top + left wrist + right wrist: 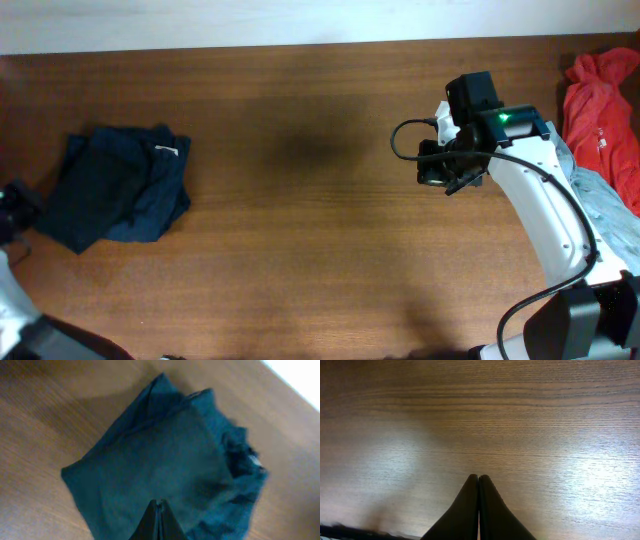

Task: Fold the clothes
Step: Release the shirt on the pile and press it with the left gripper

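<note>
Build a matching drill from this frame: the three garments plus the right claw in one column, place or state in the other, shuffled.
Column one
1. dark navy cloth garment with a white label
2. red-orange cloth garment
3. pale grey-blue cloth garment
4. right claw

Column two
A. far right corner of the brown wooden table
B. shut, over bare wood
C. left side of the table
D. right edge, just below the red-orange one in the overhead view

Pairs: 1-C, 2-A, 3-D, 4-B
</note>
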You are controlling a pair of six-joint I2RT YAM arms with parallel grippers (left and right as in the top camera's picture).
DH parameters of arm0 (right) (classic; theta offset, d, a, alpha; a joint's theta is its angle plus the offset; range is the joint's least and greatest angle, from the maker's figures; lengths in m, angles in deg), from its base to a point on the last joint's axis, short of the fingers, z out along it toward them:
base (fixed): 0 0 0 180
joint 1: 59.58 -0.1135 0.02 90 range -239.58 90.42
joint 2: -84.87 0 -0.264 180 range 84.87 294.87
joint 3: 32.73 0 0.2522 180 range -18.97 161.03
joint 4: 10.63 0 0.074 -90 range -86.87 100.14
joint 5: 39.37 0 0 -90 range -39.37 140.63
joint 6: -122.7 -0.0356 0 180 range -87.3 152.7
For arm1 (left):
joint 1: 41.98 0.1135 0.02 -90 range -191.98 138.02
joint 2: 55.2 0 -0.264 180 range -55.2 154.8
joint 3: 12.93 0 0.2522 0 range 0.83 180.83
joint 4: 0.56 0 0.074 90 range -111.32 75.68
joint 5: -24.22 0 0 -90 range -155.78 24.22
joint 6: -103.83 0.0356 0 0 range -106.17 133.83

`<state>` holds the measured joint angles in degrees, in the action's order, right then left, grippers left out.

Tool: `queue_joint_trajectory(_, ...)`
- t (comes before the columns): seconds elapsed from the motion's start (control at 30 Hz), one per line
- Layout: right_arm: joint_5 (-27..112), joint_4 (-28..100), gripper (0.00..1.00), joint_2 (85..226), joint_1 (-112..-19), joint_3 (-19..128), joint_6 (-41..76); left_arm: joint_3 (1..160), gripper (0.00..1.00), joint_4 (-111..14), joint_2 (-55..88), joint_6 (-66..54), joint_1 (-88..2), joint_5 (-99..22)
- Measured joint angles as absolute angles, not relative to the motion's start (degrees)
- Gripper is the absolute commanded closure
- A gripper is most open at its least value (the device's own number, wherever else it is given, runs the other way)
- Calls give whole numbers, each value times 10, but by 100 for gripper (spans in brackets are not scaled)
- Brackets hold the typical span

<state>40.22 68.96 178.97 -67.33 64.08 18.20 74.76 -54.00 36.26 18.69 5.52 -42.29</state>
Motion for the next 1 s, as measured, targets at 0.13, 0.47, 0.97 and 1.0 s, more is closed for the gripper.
queue_joint_trajectory(0.13,402,690,96,1790,-673,641,182,746,100,-523,427,167,32,-462)
queue_joint_trajectory(0.47,402,689,96,1790,-673,641,182,742,92,-522,501,152,1,-490)
queue_joint_trajectory(0.97,402,691,96,1790,-673,641,182,794,94,-585,444,160,-56,-456)
queue_joint_trajectory(1.0,402,691,96,1790,-673,641,182,798,99,-582,439,163,-68,-467)
